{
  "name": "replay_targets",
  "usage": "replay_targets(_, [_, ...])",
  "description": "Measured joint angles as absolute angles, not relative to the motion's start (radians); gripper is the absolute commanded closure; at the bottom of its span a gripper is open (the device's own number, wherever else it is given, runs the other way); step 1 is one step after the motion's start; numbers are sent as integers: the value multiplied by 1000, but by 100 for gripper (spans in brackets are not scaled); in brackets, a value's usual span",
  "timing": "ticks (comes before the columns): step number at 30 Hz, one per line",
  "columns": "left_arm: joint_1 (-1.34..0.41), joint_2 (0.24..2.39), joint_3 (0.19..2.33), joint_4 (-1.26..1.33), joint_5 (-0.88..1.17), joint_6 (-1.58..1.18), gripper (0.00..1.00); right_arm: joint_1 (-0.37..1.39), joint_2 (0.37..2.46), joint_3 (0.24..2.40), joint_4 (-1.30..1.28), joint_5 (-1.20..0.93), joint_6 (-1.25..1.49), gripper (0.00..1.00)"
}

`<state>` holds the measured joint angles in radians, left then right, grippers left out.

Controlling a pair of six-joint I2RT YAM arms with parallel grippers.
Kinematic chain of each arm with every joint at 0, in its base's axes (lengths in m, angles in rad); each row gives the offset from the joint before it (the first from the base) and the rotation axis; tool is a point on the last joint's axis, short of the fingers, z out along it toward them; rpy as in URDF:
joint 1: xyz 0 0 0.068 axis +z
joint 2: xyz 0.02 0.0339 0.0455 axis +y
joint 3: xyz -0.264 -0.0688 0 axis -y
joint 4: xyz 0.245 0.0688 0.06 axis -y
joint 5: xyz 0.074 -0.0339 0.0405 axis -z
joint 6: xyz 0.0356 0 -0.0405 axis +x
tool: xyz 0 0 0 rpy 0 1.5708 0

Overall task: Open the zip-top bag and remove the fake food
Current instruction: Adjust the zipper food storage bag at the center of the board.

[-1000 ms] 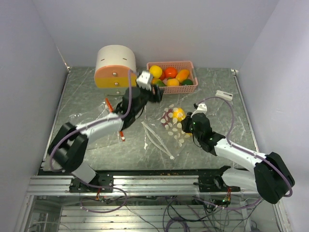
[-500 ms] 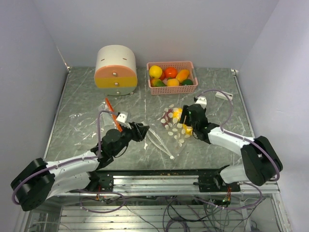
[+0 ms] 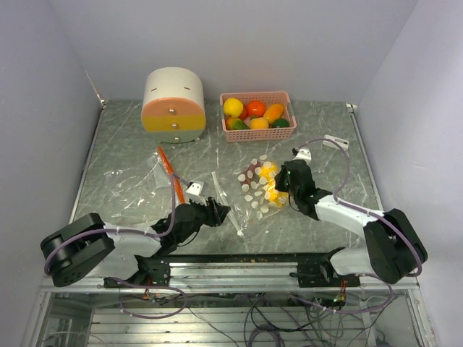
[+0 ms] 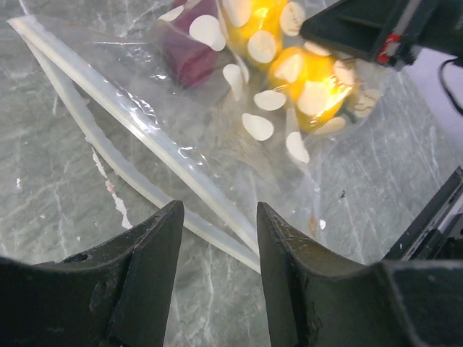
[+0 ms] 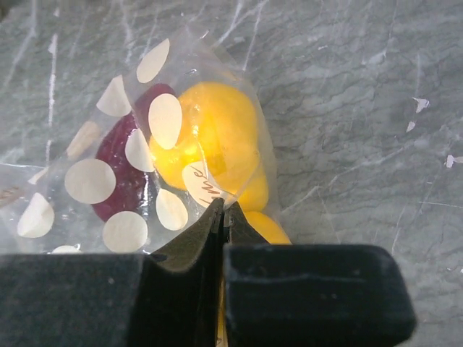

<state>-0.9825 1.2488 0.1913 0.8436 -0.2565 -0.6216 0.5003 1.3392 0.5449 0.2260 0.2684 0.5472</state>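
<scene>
Bag (image 5: 166, 123) seemingly in shut right pincer (image 5: 221, 213)

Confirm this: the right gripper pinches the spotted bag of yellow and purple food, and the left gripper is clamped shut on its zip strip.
Wrong: the left gripper stands open, jaws apart, the zip strip unclamped, as the left wrist view shows. The right gripper does pinch the spotted bag.

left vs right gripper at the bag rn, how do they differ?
The left gripper has its jaws apart with nothing gripped; the right gripper is shut, apparently pinching the film. The left gripper faces the zip strip; the right gripper sits at the opposite end, beside the yellow fake food. Both are at the same spotted zip-top bag.
</scene>
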Motion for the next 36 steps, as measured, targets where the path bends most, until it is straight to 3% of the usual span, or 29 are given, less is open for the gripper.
replay_targets(18, [-990, 1584, 249, 939, -378, -606, 42, 500, 1129, 533, 224, 164, 547, 100])
replay_targets(24, [-991, 1608, 263, 957, -378, -599, 42, 500, 1181, 529, 198, 166, 557, 61])
replay_targets(32, [-991, 1560, 251, 948, -382, -599, 42, 500, 1126, 529, 135, 202, 532, 42])
replay_targets(36, [-991, 1468, 233, 929, -386, -599, 41, 511, 1045, 535, 121, 192, 480, 37])
